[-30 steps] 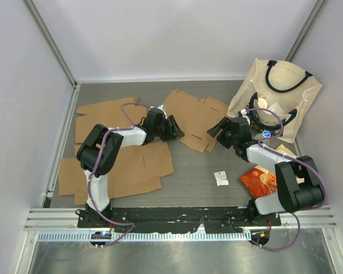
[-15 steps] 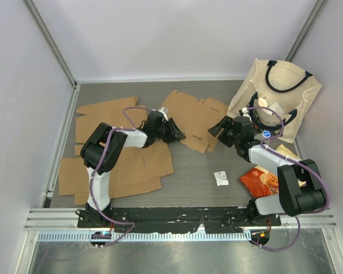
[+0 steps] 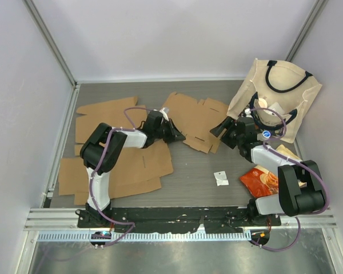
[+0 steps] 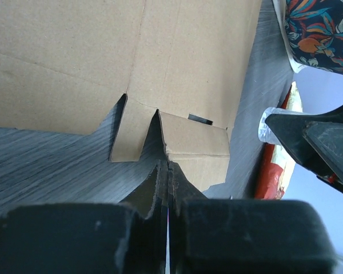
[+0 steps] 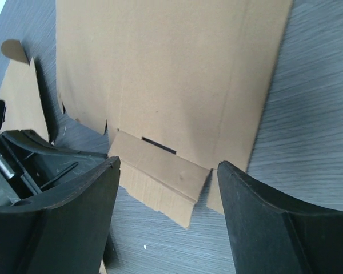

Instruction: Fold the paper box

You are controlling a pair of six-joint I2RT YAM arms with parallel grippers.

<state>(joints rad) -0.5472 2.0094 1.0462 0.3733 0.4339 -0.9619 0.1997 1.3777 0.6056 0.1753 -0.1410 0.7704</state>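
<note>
The paper box (image 3: 194,117) lies flat and unfolded as a brown cardboard blank at the middle of the table. My left gripper (image 3: 174,135) is at its near-left corner, shut on the edge of a small flap (image 4: 191,151), which stands up between the fingers (image 4: 168,171). The blank (image 4: 177,63) spreads out beyond it. My right gripper (image 3: 220,130) is at the box's right side, open, with its fingers either side of a creased flap (image 5: 160,165) and not touching it (image 5: 168,165). The main panel (image 5: 171,74) lies flat ahead.
More cardboard blanks (image 3: 117,162) lie at the left, one (image 3: 103,114) further back. A cream tote bag (image 3: 280,94) leans in the back right corner. A red snack packet (image 3: 262,180) and a small white slip (image 3: 220,178) lie at the front right.
My left gripper has closed onto the box's corner flap. My right gripper has opened a little wider and barely shifted.
</note>
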